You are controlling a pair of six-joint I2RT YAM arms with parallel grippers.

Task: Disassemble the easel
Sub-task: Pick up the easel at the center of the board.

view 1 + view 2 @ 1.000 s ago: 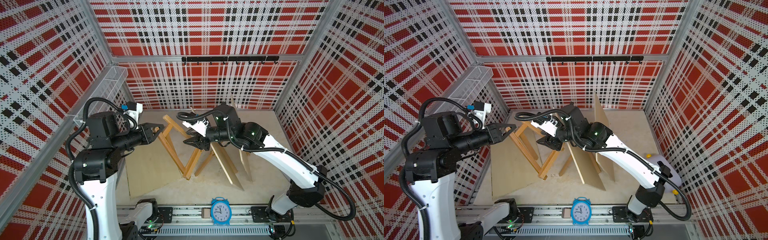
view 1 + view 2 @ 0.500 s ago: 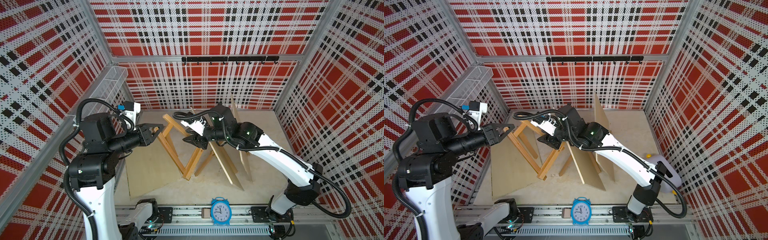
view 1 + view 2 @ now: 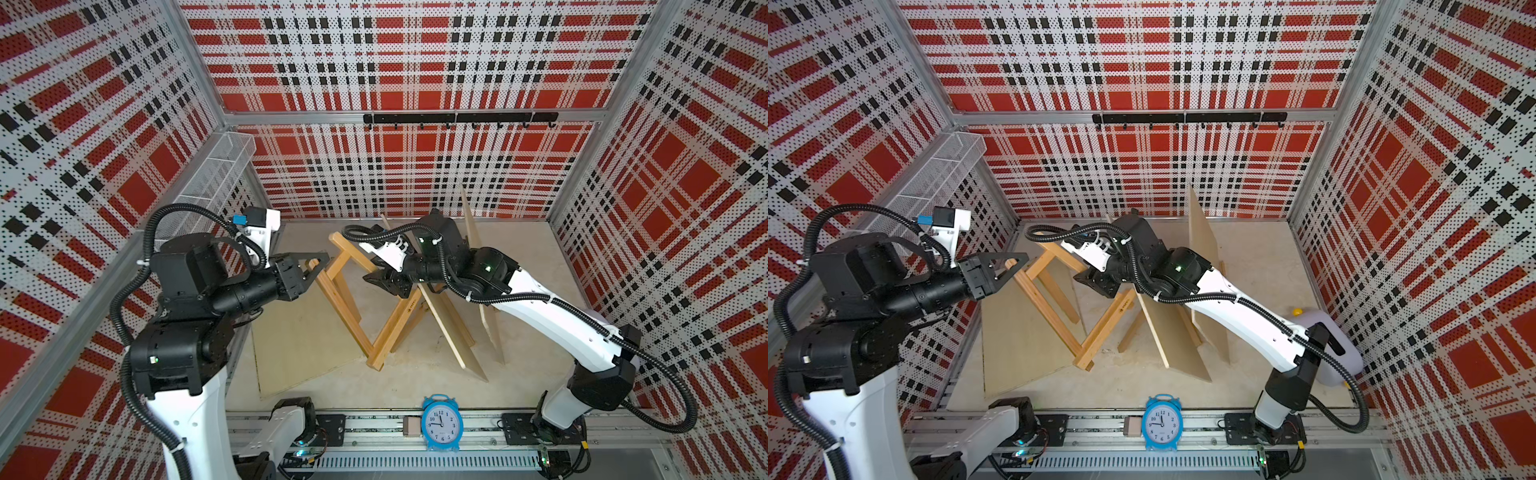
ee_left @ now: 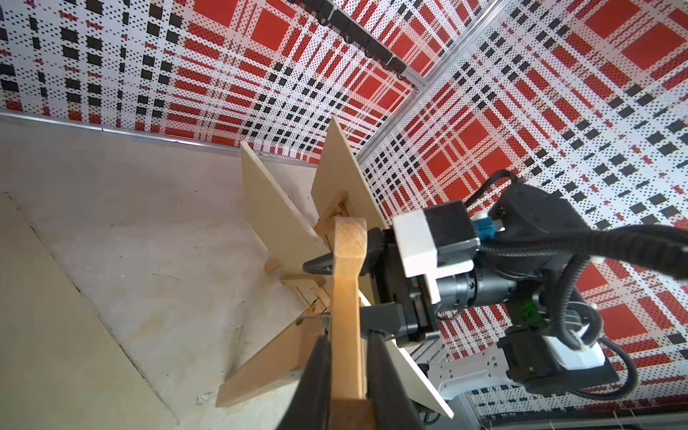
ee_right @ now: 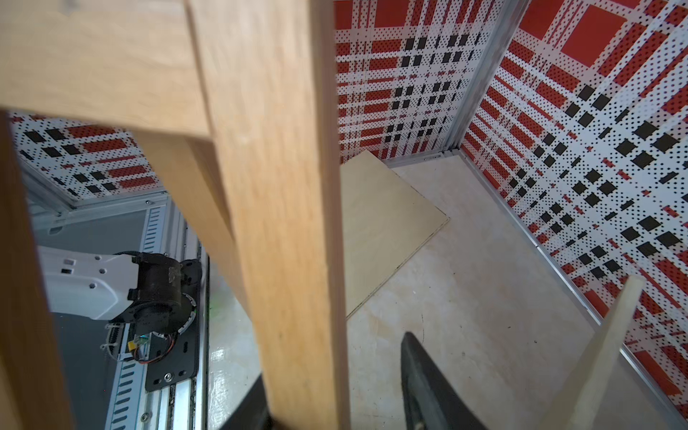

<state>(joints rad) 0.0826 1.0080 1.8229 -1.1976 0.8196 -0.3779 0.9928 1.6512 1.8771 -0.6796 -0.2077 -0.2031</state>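
Note:
The wooden easel [image 3: 345,299] stands folded in a zigzag on the floor in both top views [image 3: 1042,303]. My left gripper [image 3: 322,264] is shut on the upper end of its left bar. In the left wrist view the bar [image 4: 348,298] sits squeezed between the two black fingers [image 4: 320,372]. My right gripper [image 3: 374,280] straddles the middle leg near its top. In the right wrist view that leg [image 5: 283,223] rests against one finger, and the other finger [image 5: 428,372] stands clear of it, so the right gripper is open.
A plywood sheet [image 3: 299,345] lies flat at the left. Two more panels [image 3: 451,328] [image 3: 486,291] lean against the easel's right side. A blue alarm clock [image 3: 441,424] stands at the front rail. There is a wire basket [image 3: 212,174] on the left wall and a white jug [image 3: 1333,349] at the right.
My right gripper has shifted slightly left along the easel leg. The left arm's body has moved a little while its gripper keeps the same hold. The easel has shifted a little, its lower corner toward the front and its middle leg to the right.

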